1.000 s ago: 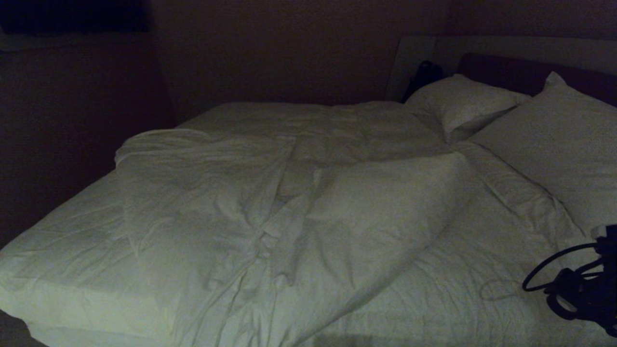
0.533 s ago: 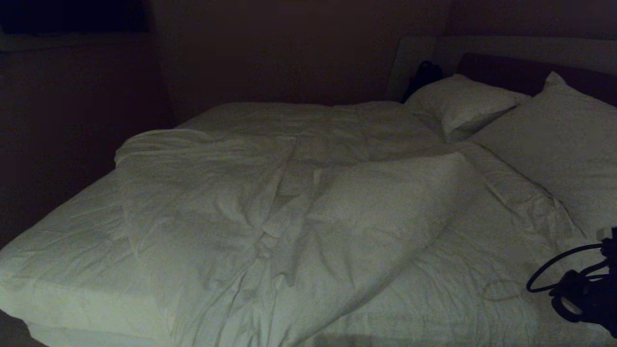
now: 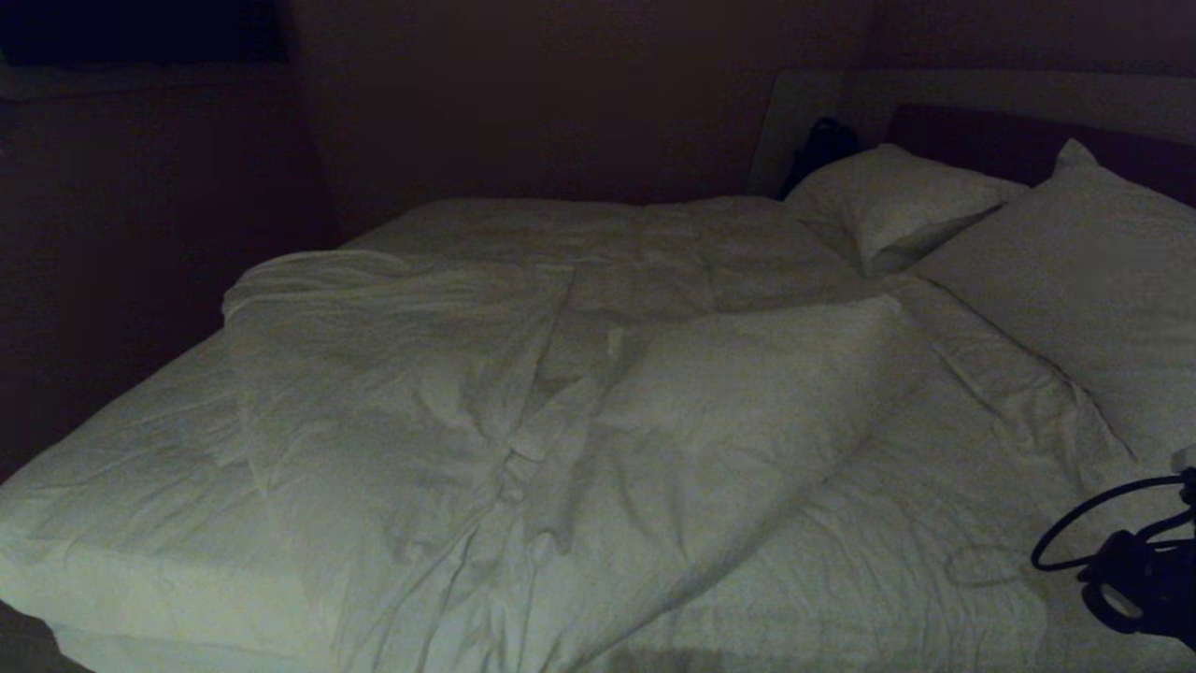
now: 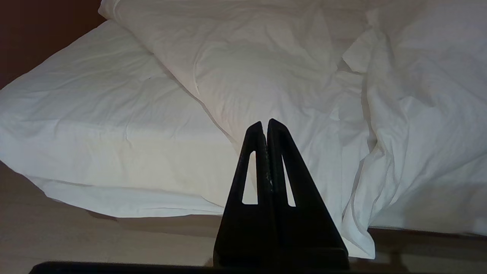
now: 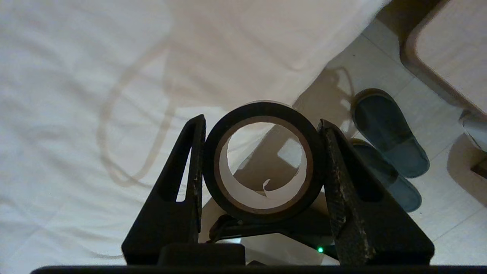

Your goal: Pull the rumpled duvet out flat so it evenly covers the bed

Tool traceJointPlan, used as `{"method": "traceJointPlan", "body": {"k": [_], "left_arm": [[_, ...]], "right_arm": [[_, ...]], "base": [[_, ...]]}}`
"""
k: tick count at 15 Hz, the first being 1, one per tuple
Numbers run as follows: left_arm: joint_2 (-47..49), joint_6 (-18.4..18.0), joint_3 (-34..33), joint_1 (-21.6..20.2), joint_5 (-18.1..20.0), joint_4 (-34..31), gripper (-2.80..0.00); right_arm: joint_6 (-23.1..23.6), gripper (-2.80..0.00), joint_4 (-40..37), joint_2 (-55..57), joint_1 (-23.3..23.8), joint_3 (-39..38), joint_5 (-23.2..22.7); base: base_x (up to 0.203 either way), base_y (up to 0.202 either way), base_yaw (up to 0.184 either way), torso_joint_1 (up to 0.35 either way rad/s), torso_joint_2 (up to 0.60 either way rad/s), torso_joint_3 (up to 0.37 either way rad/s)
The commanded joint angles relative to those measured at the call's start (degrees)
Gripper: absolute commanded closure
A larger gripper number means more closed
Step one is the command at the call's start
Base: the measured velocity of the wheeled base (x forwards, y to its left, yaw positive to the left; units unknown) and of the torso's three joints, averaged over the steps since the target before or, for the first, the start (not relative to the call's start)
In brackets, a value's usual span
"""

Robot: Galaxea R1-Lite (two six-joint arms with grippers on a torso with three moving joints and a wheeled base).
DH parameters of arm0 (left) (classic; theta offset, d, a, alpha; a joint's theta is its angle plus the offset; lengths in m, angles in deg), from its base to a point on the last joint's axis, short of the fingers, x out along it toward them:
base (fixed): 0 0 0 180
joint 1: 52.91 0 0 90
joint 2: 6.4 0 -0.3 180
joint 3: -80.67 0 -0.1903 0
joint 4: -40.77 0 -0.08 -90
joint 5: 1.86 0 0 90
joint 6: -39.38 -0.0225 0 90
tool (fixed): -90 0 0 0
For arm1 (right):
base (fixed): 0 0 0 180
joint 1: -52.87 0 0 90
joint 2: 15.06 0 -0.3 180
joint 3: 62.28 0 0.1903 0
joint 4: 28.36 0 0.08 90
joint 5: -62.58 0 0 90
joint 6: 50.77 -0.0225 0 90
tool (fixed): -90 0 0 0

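Observation:
The white duvet (image 3: 561, 402) lies rumpled and bunched in a diagonal heap across the middle of the bed (image 3: 121, 486), leaving bare sheet on both sides. One duvet corner (image 4: 357, 243) hangs over the near edge. My left gripper (image 4: 265, 123) is shut and empty, hovering low in front of the bed's near edge. My right gripper (image 5: 261, 121) is over the near right edge of the mattress, shut on a black tape roll (image 5: 262, 110) with a brown core. In the head view the right gripper (image 3: 1117, 584) shows at the lower right.
Two white pillows (image 3: 897, 201) (image 3: 1093, 280) lean at the dark headboard (image 3: 990, 140). A pair of dark slippers (image 5: 388, 133) lies on the tiled floor beside the bed, next to a pale piece of furniture (image 5: 449, 49). Pale floor (image 4: 76, 236) runs along the near side.
The right gripper with the tape roll has slid slightly toward the right edge of the head view. The duvet and bed look the same.

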Motion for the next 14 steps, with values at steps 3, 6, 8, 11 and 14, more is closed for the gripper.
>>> {"method": "traceJointPlan", "body": {"k": [3,6,8,11,14], "left_arm": [[0.02,0.01,0.0,-0.02,-0.02,0.01,0.0],[0.02,0.01,-0.02,-0.02,0.02,0.01,0.0],[0.02,0.01,-0.02,-0.02,-0.07,0.01,0.0],[0.02,0.01,-0.02,-0.02,0.01,0.01,0.0],[0.02,0.01,-0.02,-0.02,-0.04,0.01,0.0]], "right_arm": [[-0.15,0.0,0.12,0.38,2.0,-0.22,0.07],[-0.06,0.0,0.12,0.43,3.47,-0.25,0.11],[0.11,0.0,0.21,0.32,4.56,-0.48,0.19],[0.38,0.0,0.21,0.41,7.82,-0.48,0.19],[0.64,0.0,0.3,0.41,11.8,-0.3,0.11]], "base": [[0.0,0.0,0.0,0.0,0.0,0.0],[0.0,0.0,0.0,0.0,0.0,0.0],[0.0,0.0,0.0,0.0,0.0,0.0],[0.0,0.0,0.0,0.0,0.0,0.0],[0.0,0.0,0.0,0.0,0.0,0.0]]}}
